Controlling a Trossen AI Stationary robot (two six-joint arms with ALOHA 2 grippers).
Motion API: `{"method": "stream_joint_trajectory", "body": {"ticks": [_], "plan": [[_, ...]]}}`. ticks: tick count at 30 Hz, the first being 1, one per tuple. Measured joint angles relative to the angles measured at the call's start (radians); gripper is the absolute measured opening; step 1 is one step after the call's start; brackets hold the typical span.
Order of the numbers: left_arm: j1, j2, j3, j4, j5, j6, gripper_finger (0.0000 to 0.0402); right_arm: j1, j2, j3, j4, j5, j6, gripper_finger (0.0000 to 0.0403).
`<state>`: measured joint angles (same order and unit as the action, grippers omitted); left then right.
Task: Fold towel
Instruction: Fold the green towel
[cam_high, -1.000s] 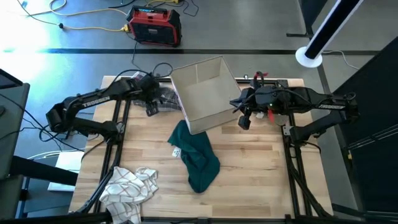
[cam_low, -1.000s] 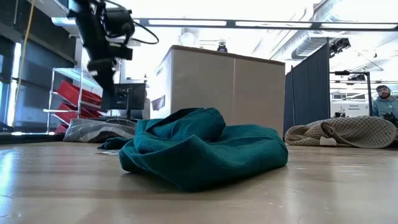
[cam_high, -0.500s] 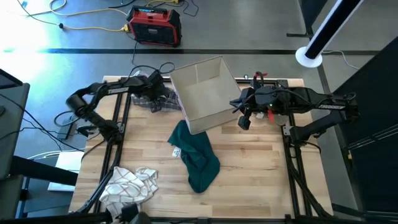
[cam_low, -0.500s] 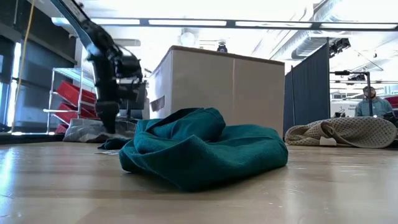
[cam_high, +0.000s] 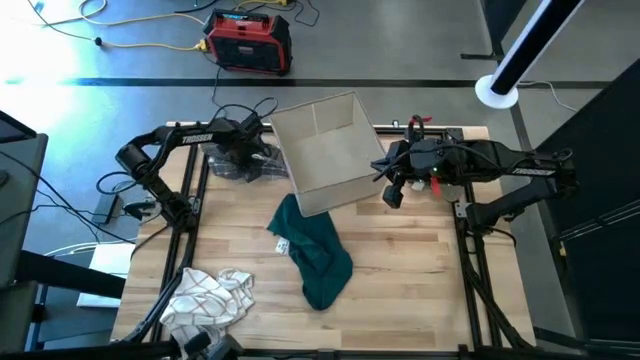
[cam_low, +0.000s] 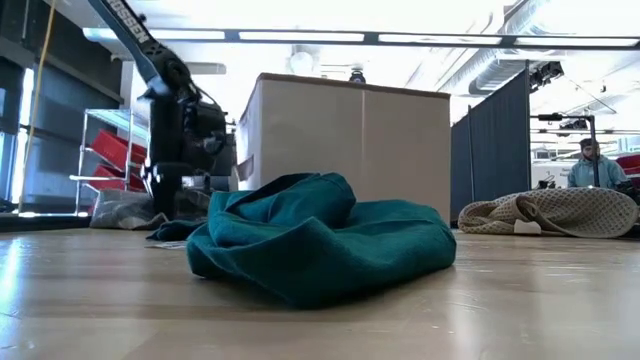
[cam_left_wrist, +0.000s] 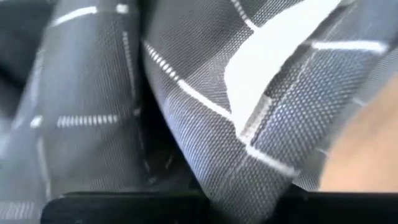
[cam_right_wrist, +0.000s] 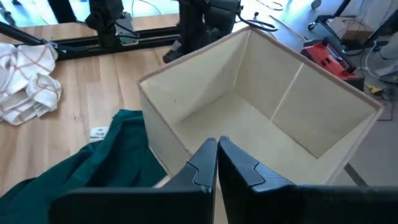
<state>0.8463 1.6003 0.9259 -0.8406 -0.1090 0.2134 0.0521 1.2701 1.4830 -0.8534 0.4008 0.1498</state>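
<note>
Comparing this moment with half a second ago, we find the left gripper (cam_high: 243, 158) lower and pressed down into the grey checked towel (cam_high: 240, 163) at the far left of the counter (cam_high: 420, 270), just beside the open cardboard box (cam_high: 325, 150). A second ago that arm reached across from the left with its gripper raised above the cloth; now the arm still reaches in from the left, with its gripper down in the cloth. In the left wrist view the grey weave with white lines (cam_left_wrist: 186, 106) fills almost everything, so we cannot tell whether the left gripper is parted or closed on the cloth.

The right gripper (cam_high: 392, 192) hangs where it did before, just right of the box, and its fingers (cam_right_wrist: 239, 165) meet tip to tip with nothing between them.

The teal towel (cam_high: 315, 255) lies crumpled in the middle of the counter, its upper end touching the box's near wall; in the low view (cam_low: 320, 235) its heap has slid slightly leftward. The white towel with brown lines (cam_high: 205, 298) sits bunched at the near left corner, unchanged. A person (cam_low: 588, 165) shows far behind in the low view.
</note>
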Motion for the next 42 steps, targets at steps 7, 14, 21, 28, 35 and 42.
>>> {"method": "stream_joint_trajectory", "body": {"ticks": [7, 14, 21, 28, 35, 42], "plan": [[-0.067, -0.182, 0.177, -0.361, -0.081, -0.131, 0.0003, 0.000, 0.000, 0.000, -0.001, 0.066, -0.044, 0.0000], [-0.167, -0.352, 0.357, -0.651, 0.037, -0.392, 0.0002, 0.000, 0.000, 0.000, -0.037, 0.085, -0.046, 0.0000], [-0.318, -0.436, 0.380, -0.731, 0.461, -0.606, 0.0002, -0.008, 0.000, 0.000, -0.026, 0.121, -0.045, 0.0000], [-0.606, -0.450, 0.380, -0.730, 0.627, -0.768, 0.0002, -0.020, 0.000, 0.000, -0.079, 0.090, -0.019, 0.0000], [-0.866, -0.412, 0.379, -0.617, 0.596, -0.732, 0.0010, -0.020, 0.000, 0.000, -0.086, 0.087, -0.019, 0.0000], [-0.928, -0.335, 0.379, -0.599, 0.363, -0.697, 0.0096, -0.037, 0.000, 0.000, -0.039, 0.054, 0.086, 0.0000]]}}
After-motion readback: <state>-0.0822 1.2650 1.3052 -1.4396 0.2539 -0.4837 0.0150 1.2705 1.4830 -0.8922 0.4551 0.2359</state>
